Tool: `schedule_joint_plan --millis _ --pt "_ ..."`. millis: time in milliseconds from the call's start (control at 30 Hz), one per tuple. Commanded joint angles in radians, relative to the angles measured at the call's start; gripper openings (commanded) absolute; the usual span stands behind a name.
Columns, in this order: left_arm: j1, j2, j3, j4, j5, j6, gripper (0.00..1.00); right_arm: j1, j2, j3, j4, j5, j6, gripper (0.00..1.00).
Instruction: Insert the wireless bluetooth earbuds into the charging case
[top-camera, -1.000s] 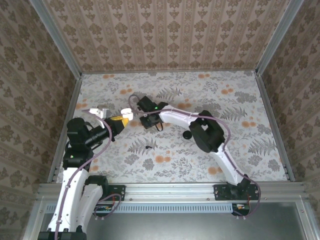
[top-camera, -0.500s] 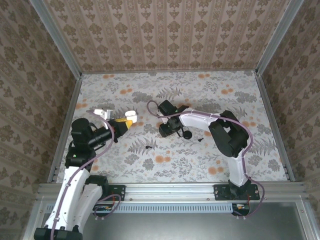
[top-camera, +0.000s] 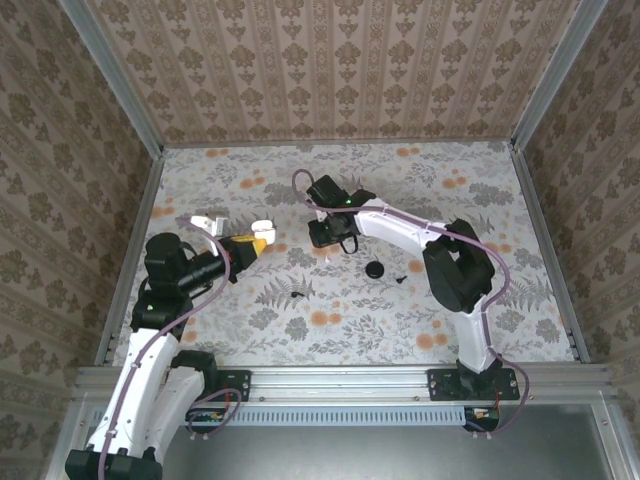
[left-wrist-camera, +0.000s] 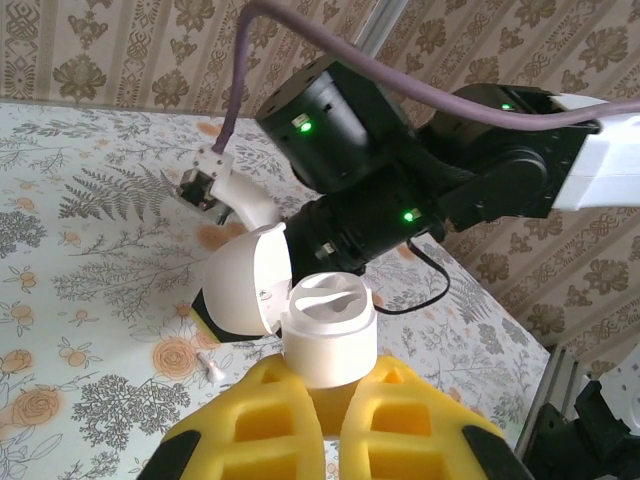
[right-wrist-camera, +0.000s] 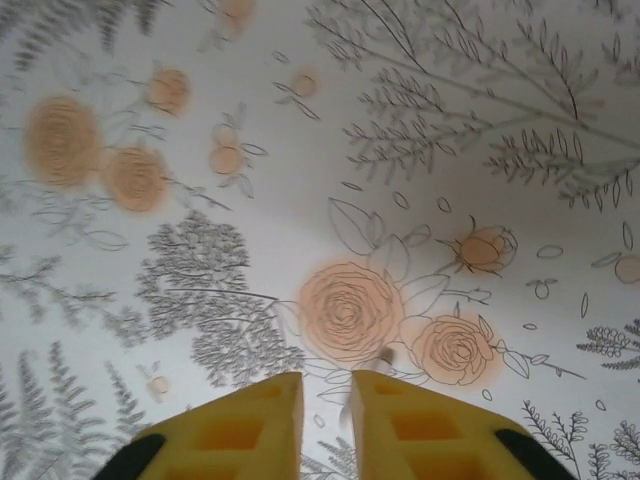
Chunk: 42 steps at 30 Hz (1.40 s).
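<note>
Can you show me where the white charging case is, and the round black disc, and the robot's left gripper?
charging case (left-wrist-camera: 325, 340): left wrist view, on its open base.
black round disc (top-camera: 375, 269): top view, its middle.
left gripper (left-wrist-camera: 330, 420): left wrist view, between the yellow fingertips.

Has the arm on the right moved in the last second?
Yes. The right gripper has pulled back rightward from beside the charging case, toward the black disc, which has not moved.

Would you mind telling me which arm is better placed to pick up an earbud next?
The right. Its gripper holds nothing, jaws almost shut, and hangs near the small dark pieces on the table. The left gripper is shut on the open charging case.
</note>
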Motion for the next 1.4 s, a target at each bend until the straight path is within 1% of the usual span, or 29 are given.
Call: schedule_joint_plan --millis 0,133,233,667,800,1000,1367 --pt "-0.008 -0.011 0.040 -0.019 -0.005 0.034 0.00 -0.007 0.067 0.045 -0.114 0.064 0.068 0.16" --pt "-0.008 -0.007 0.040 -0.027 -0.005 0.046 0.00 -0.007 0.113 0.084 -0.158 0.110 0.070 0.13" --pt "-0.009 -0.008 0.040 -0.036 -0.003 0.055 0.00 -0.007 0.144 0.113 -0.183 0.118 0.064 0.11" --pt "-0.009 -0.016 0.045 -0.067 -0.005 0.064 0.00 0.010 0.223 0.167 -0.149 -0.020 0.015 0.09" --pt "-0.009 -0.016 0.045 -0.068 -0.006 0.060 0.00 0.022 0.220 0.167 -0.139 -0.055 -0.009 0.09" --pt "-0.010 -0.020 0.046 -0.067 -0.007 0.053 0.00 0.045 0.204 0.157 -0.150 -0.072 -0.030 0.09" --pt "-0.013 -0.026 0.043 -0.062 -0.004 0.041 0.00 0.074 0.100 0.013 -0.140 -0.025 -0.019 0.08"
